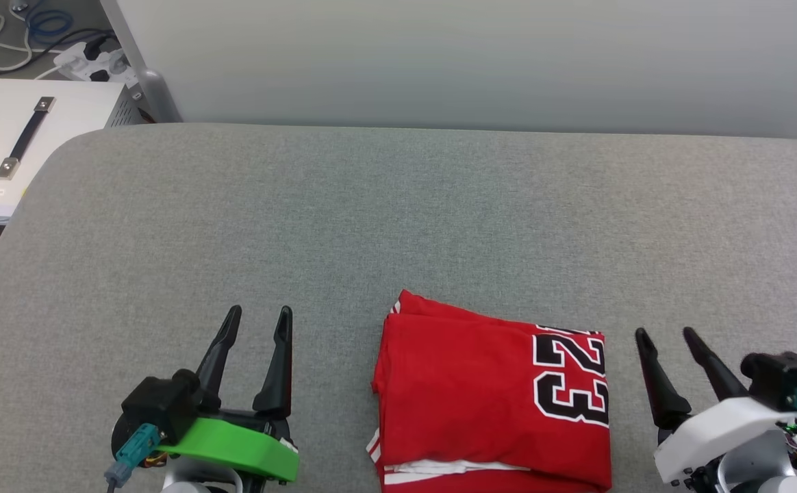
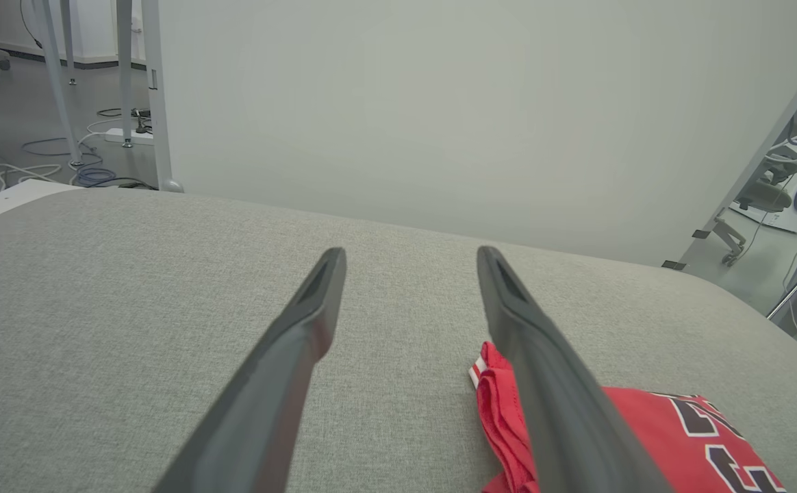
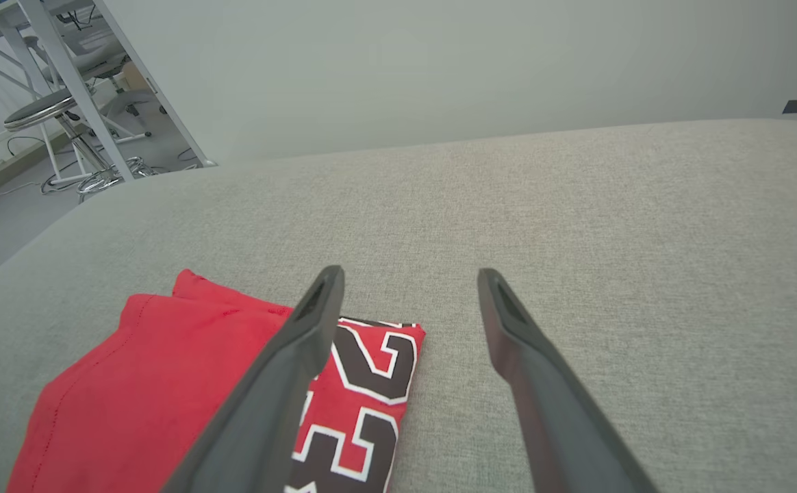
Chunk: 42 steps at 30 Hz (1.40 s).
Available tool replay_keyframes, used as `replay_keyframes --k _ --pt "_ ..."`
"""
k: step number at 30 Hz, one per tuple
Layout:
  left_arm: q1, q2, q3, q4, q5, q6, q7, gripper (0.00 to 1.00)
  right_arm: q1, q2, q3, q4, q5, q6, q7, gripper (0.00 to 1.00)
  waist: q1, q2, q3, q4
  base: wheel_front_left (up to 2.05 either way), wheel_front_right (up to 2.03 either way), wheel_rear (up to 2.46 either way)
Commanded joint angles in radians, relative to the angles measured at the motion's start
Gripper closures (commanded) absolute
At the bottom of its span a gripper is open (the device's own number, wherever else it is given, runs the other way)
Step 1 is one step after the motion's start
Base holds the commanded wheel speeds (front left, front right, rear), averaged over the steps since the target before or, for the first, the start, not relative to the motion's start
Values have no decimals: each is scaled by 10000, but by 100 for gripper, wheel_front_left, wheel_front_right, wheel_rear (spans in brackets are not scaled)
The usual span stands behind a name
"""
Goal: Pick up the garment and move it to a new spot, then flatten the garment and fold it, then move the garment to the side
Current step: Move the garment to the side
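The red garment (image 1: 491, 397) lies folded into a compact rectangle near the front edge of the grey table (image 1: 398, 205), a black-and-white number 23 on its right part and striped white trim at its lower left. My left gripper (image 1: 259, 313) stands open to the garment's left, nothing between its fingers. My right gripper (image 1: 665, 334) is open just right of the garment, also empty. In the left wrist view the garment (image 2: 672, 431) shows behind the right finger of my left gripper (image 2: 409, 255). In the right wrist view the garment (image 3: 166, 383) lies left of my right gripper (image 3: 409, 274).
A white case with a black handle (image 1: 25, 137) sits off the table's left end, beside cables and a power strip (image 1: 90, 61) on the floor. A pale wall (image 1: 481, 61) runs behind the table. A stool (image 3: 49, 113) and table legs stand beyond the far left corner.
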Motion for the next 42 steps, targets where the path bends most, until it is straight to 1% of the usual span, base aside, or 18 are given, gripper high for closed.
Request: replay_keyframes --k 1,3,5,8,10,12,16,19,21,31,36,37,38,42 --pt "-96 -29 1 -28 74 -29 -59 0 -131 -88 21 -129 228 -7 565 0 0 -1 40 18 0 0 0" --pt "-126 -32 -6 -34 71 -29 -59 0 -164 -376 115 -312 256 -7 1738 0 0 -1 93 42 0 0 0" --pt "-156 -37 -4 -48 69 -29 -59 0 -240 -456 79 -577 414 -7 2922 0 0 -1 168 60 0 0 0" --pt "-223 -48 -26 -62 73 -29 -59 0 -297 -475 5 -992 548 -7 5249 0 0 -1 325 114 0 0 0" --pt "-285 -62 -56 -66 76 -29 -59 0 -321 -320 -90 -1331 624 -7 6754 0 0 -1 428 175 0 0 0" --pt "-363 -75 -91 -68 75 -29 -59 0 -458 -83 -220 -1703 669 -7 7875 0 0 -1 561 260 0 0 0" --pt "-536 -99 -192 -55 88 -29 -59 0 -709 243 -449 -1956 253 -7 9389 0 0 -1 812 480 0 0 0" --pt "-629 -115 -242 -25 93 -29 -59 0 -843 389 -480 -1837 -61 -7 9983 0 0 -1 975 658 0 0 0" --pt "-692 -119 -264 -16 91 -29 -59 0 -952 495 -547 -1700 -156 -7 10121 0 0 -1 1079 767 0 0 0" --pt "-978 -135 -350 10 79 -29 -59 0 -1217 724 -481 -608 -610 -7 9975 0 0 -1 1521 1170 0 0 0" --pt "-1073 -149 -376 -3 84 -29 -59 0 -1128 729 -28 87 -634 -7 9901 0 0 -1 1653 1239 0 0 0" --pt "-1086 -151 -382 4 86 -29 -59 0 -1118 690 82 189 -647 -7 9848 59 0 -1 1665 1245 0 0 0" --pt "-1098 -155 -389 13 91 -29 -59 0 -1125 620 246 284 -631 -7 9736 100 0 -1 1669 1244 0 0 0" --pt "-1096 -156 -376 29 111 -29 -59 0 -1253 282 680 452 -545 -7 9201 100 0 -1 1607 1145 0 0 0"
